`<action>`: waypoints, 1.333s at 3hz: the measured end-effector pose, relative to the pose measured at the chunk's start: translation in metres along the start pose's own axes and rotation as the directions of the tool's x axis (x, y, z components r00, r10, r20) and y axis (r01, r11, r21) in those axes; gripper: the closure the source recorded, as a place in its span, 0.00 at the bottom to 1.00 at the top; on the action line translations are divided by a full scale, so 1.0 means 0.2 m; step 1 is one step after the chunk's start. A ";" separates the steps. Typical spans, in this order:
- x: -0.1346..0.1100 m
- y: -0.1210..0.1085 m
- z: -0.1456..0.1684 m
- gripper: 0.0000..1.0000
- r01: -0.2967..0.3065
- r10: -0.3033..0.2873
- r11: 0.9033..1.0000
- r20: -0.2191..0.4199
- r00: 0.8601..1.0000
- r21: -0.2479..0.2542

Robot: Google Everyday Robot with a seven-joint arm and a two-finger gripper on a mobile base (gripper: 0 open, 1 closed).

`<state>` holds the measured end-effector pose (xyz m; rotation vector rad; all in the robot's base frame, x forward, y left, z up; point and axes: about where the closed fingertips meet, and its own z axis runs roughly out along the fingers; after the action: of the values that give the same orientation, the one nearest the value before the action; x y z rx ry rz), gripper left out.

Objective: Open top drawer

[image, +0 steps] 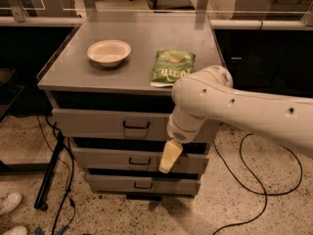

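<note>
The top drawer [93, 124] is the widest grey front, just under the cabinet top, with a small black pull handle [136, 126] at its centre. Its front is roughly level with the cabinet's edge. My gripper [169, 156] hangs from the white arm [230, 111], pointing down. It sits in front of the second drawer [112, 159], lower and to the right of the top drawer's handle, and does not touch that handle. The arm hides the right end of the top drawer.
On the cabinet top [142, 43] are a white bowl [109, 52] and a green chip bag [172, 66]. The bottom drawer [122, 184] sits lowest. Black cables [58, 180] run on the speckled floor at left and right. Dark desks stand behind.
</note>
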<state>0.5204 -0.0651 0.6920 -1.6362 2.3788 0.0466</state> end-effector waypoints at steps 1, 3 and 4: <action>-0.04 -0.08 0.11 0.00 -0.013 0.014 1.000 -0.002 1.000 0.003; -0.05 -0.14 -0.03 0.00 -0.016 0.016 0.999 0.004 1.000 0.046; -0.06 -0.14 -0.03 0.00 -0.016 0.016 0.999 0.004 1.000 0.048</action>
<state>0.5494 -0.0663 0.7040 -1.5938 2.3717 -0.0041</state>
